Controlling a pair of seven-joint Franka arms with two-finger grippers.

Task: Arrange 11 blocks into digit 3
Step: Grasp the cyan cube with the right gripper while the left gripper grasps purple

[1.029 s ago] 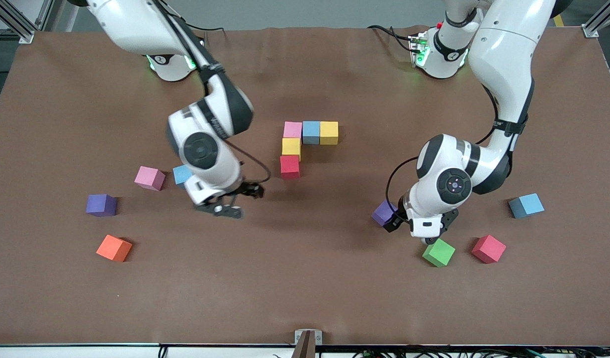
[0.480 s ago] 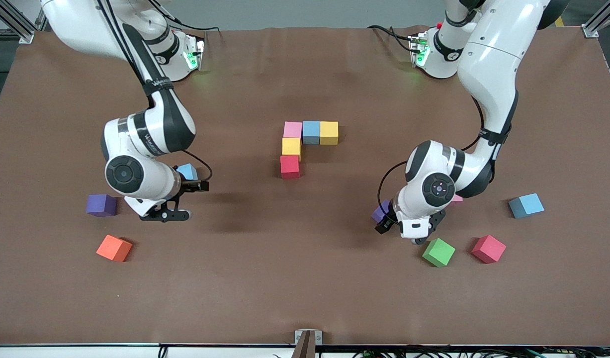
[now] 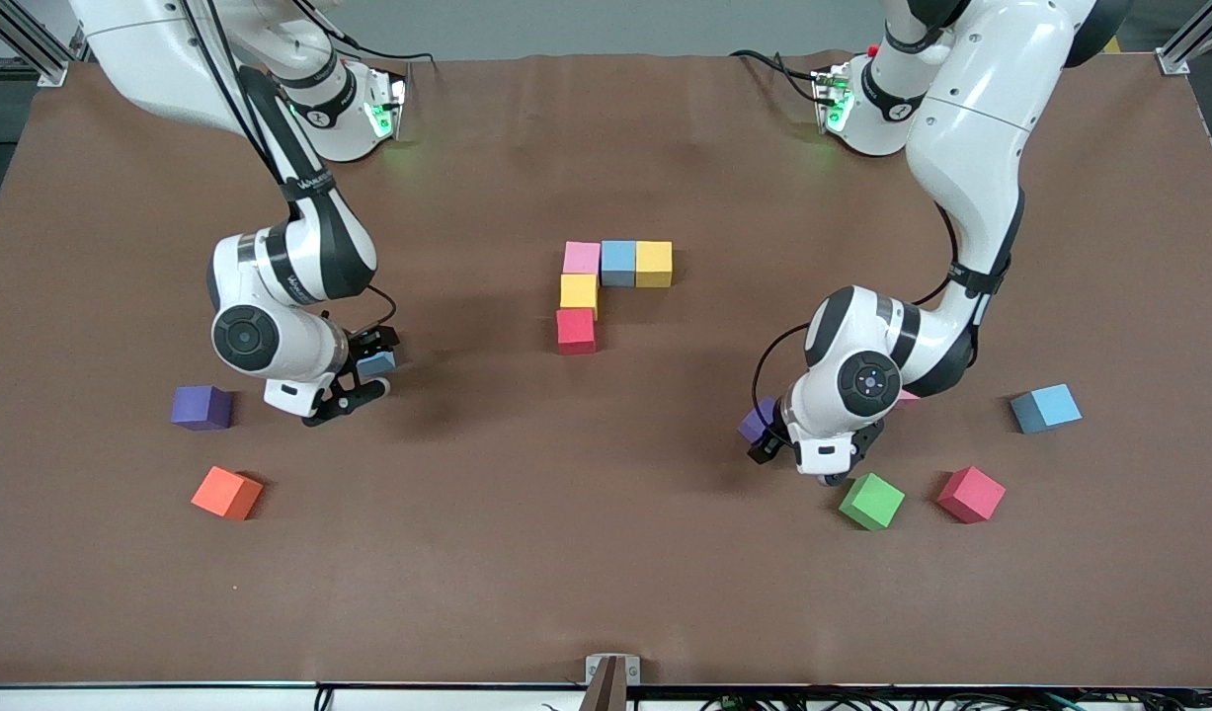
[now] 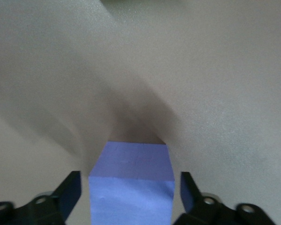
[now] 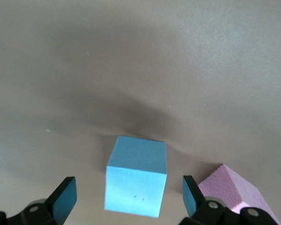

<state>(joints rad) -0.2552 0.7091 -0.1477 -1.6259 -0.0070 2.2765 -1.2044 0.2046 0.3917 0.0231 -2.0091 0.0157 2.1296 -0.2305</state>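
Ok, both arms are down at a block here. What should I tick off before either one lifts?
1. Left gripper straddles the small matte purple cube: ok.
2. Left gripper's fingers seated on the purple cube: not ok, a thin gap shows on each side.
3. Right gripper is open and centred around the small matte light blue cube: ok.
4. Small matte pink cube free of the right gripper: cannot tell, it sits right beside one finger.
5. Five-cube figure at mid-table sits flush, faces touching: ok.
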